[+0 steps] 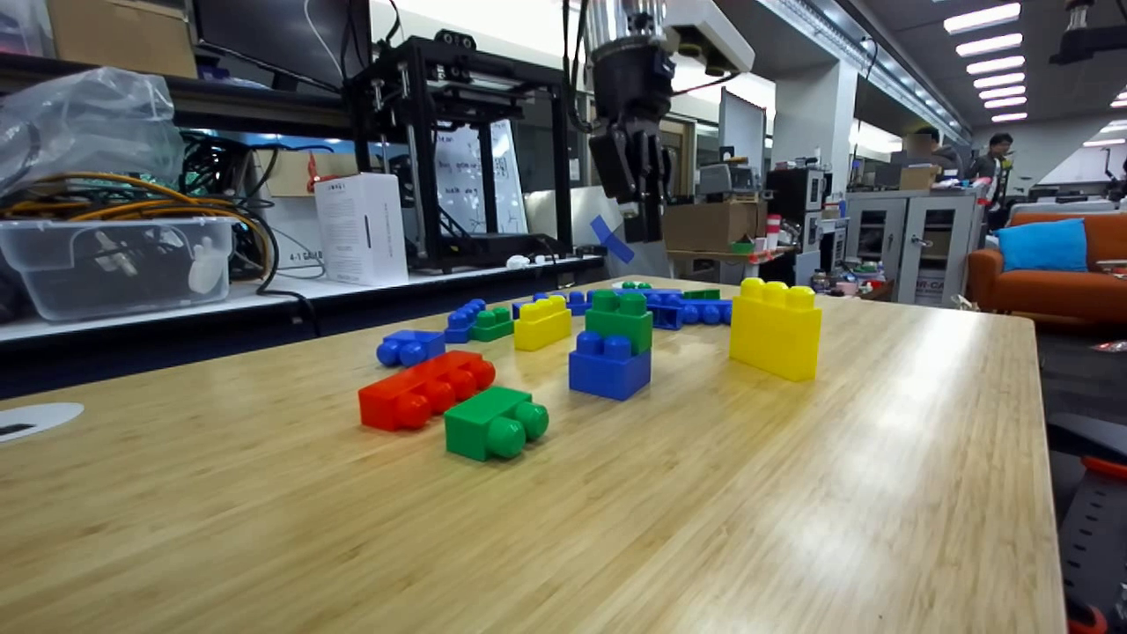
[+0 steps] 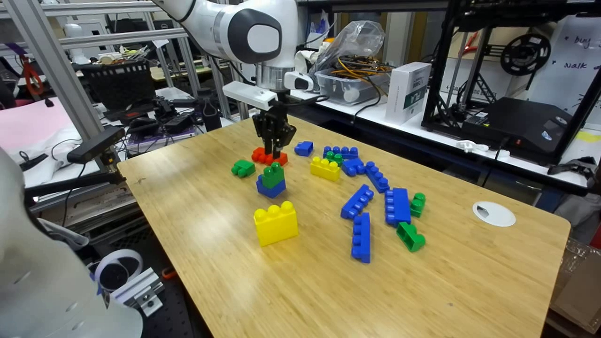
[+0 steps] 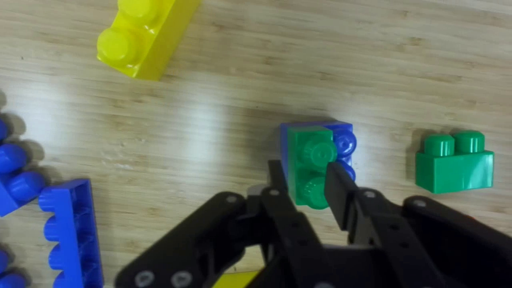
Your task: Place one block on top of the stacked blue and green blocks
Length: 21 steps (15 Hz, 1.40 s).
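Note:
A green block (image 1: 619,321) sits on a blue block (image 1: 609,377), offset so that blue studs stay bare. This stack also shows in an exterior view, green (image 2: 273,176) over blue (image 2: 271,188), and in the wrist view, green (image 3: 318,154) over blue (image 3: 345,143). My gripper (image 3: 306,170) is open and empty, its fingertips above the green block in the wrist view. In both exterior views the gripper (image 1: 651,211) (image 2: 272,152) hangs well above the table. A loose green block (image 1: 484,427) (image 2: 243,168) (image 3: 454,172) and a red block (image 1: 423,392) (image 2: 259,155) lie nearby.
A tall yellow block (image 1: 775,335) (image 2: 276,226) (image 3: 168,40) stands beside the stack. A smaller yellow block (image 1: 542,324) (image 2: 325,169) lies on the other side. Several blue blocks (image 2: 398,206) (image 3: 76,232) lie scattered. A 3D printer (image 1: 458,158) stands on a bench behind.

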Each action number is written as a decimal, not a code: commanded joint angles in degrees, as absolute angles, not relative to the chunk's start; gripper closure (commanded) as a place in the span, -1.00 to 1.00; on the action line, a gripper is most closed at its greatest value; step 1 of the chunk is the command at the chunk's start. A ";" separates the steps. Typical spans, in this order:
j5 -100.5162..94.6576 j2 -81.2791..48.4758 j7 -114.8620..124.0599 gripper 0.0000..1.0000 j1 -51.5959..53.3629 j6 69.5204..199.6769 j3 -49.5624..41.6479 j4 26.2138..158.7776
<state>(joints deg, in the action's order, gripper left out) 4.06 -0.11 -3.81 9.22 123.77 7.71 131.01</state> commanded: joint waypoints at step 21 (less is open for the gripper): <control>8.44 -13.84 -4.86 1.00 12.28 129.62 13.69 125.22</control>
<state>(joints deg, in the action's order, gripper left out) 6.18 -11.93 -3.79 12.68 129.12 13.25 126.60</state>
